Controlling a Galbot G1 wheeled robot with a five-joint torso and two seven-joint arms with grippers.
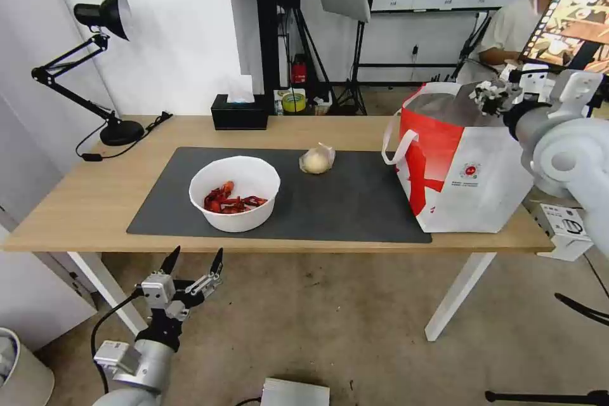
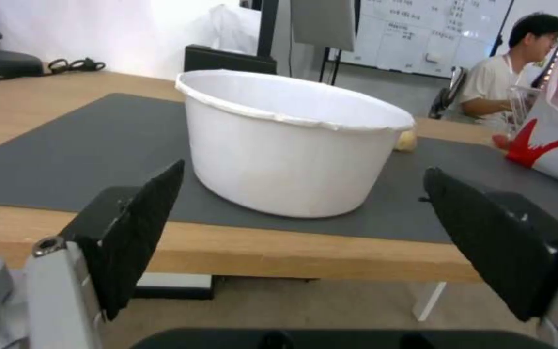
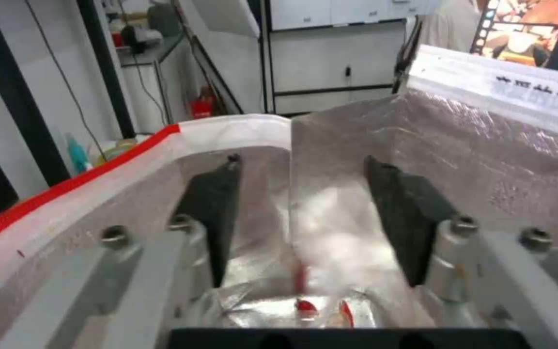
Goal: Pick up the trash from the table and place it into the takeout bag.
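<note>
Two items left on mat | bowl [image 1: 235,193] straight ahead of L gripper [image 1: 195,263], fingers wide, empty, in front of table [image 1: 76,203] edge | R gripper [image 3: 302,213] spread, empty, over bag [image 1: 466,171] mouth | L nearer.

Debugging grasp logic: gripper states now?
Left gripper: open, empty, in front of the table edge.
Right gripper: open, empty, over the takeout bag.

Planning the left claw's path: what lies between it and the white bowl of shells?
Head view: the light-wood table's front edge and a dark grey mat strip lie between the open left claw and the white round bowl.
</note>
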